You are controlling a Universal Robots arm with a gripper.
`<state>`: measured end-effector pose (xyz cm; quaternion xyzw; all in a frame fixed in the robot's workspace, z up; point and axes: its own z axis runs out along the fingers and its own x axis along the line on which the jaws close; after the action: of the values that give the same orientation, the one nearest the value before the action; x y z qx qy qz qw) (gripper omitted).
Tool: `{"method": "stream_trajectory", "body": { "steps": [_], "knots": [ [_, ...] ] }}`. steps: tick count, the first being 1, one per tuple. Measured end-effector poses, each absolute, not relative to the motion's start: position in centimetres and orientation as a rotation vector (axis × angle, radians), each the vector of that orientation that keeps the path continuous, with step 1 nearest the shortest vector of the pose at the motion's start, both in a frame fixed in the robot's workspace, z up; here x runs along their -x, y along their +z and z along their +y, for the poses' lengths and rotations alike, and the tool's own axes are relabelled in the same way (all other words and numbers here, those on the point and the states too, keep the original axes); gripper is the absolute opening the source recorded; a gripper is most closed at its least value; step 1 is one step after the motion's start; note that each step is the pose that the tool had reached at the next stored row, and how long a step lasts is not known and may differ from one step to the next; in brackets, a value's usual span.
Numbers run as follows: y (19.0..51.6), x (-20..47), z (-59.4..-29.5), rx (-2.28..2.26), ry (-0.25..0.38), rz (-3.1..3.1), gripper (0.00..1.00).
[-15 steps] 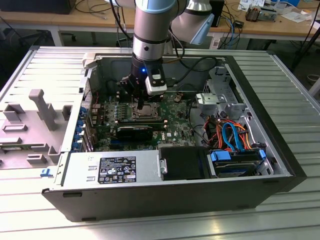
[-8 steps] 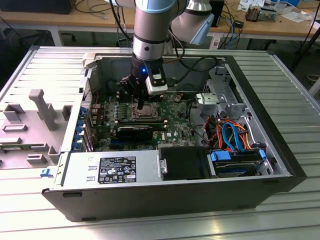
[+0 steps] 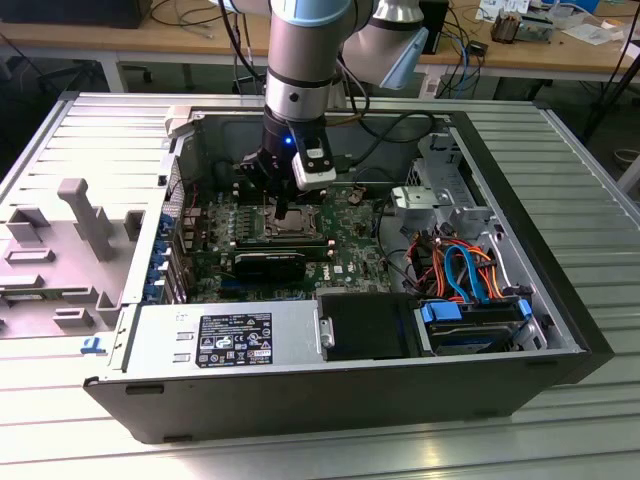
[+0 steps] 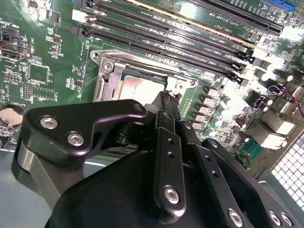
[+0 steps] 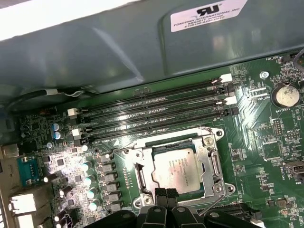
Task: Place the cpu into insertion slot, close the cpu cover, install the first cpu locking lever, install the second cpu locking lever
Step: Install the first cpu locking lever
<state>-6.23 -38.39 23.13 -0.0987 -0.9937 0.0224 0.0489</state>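
The cpu (image 5: 179,170) lies flat in the insertion slot (image 3: 290,222) on the green board, its dull silver top showing through the window of the cpu cover (image 5: 214,167). That silvery cover lies down flat around the chip. A thin wire lever (image 5: 214,201) angles out from one corner of the socket. My gripper (image 5: 166,192) hovers at the socket's edge, fingertips together with nothing seen between them. In the second wrist view the gripper (image 4: 167,97) reaches over the cpu (image 4: 142,88) and cover (image 4: 103,80). In the exterior view the gripper (image 3: 283,207) stands straight down over the slot.
Long black memory slots (image 5: 156,116) run beside the socket, close to the grey case wall (image 5: 118,47). A black graphics card (image 3: 270,262) sits just in front of the socket. A power supply (image 3: 225,335) and bundled cables (image 3: 455,265) fill the case's near and right sides.
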Motion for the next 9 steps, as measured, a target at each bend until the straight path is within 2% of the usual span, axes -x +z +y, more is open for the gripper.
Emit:
{"method": "stream_trajectory", "body": {
  "steps": [9],
  "knots": [
    [23.13,6.23,-38.39,0.270,0.070,-3.031,0.11]
  ]
}}
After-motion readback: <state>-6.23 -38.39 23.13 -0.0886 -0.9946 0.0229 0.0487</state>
